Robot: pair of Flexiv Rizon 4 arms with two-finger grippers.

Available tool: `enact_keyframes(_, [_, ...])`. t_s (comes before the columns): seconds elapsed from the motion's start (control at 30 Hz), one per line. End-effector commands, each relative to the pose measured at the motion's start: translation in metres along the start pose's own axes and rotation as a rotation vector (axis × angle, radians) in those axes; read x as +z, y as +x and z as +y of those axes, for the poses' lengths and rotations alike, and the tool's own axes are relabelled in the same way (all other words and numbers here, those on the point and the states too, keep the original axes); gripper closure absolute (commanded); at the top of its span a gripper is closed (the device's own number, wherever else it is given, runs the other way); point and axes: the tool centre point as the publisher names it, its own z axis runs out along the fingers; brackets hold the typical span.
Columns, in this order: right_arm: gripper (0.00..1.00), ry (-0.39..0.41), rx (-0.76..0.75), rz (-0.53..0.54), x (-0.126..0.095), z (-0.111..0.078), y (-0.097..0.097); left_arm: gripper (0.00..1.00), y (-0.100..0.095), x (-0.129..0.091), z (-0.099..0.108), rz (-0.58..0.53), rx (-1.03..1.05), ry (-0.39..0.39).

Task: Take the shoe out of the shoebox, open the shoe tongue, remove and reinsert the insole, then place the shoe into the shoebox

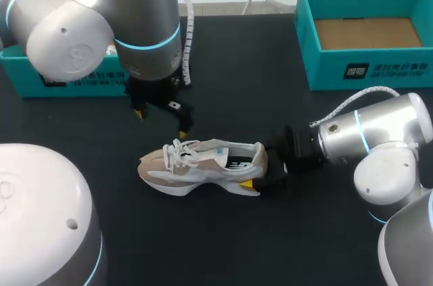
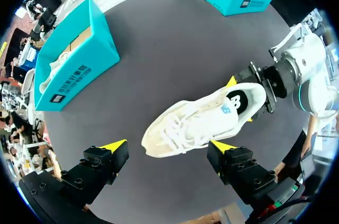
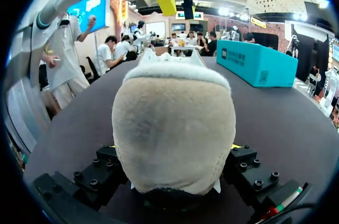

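Observation:
A beige and white shoe (image 1: pixel 203 164) stands upright on the black table (image 1: pixel 237 245), toe to the left. My right gripper (image 1: pixel 265 170) is shut on its heel; in the right wrist view the padded heel (image 3: pixel 175 128) fills the gap between the fingers of that gripper (image 3: pixel 172 149). My left gripper (image 1: pixel 160 124) hangs open just above and behind the laces, not touching them. In the left wrist view the shoe (image 2: pixel 201 121) lies ahead of the open left gripper (image 2: pixel 168 147), and the right gripper (image 2: pixel 241 101) clamps the heel.
A teal shoebox (image 1: pixel 365 29) with a bare cardboard floor stands at the back right. A second teal box (image 1: pixel 67 80) at the back left, partly hidden by my left arm, holds another shoe (image 2: pixel 55 68).

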Motion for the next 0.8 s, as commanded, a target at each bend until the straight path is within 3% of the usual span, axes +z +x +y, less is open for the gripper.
enact_keyframes(0.03, [1.00,0.004,0.000,-0.002,0.006,-0.001,-0.001,0.00,0.031,0.008,-0.008,-0.023,-0.051,0.001])
enact_keyframes(0.43, [1.00,0.004,0.000,-0.002,0.006,-0.001,-0.001,0.00,0.078,0.030,-0.019,0.050,-0.169,-0.018])
enact_keyframes(0.8, [1.00,0.004,0.000,-0.002,0.006,-0.001,-0.001,0.00,0.095,0.058,-0.028,-0.007,-0.215,-0.022])
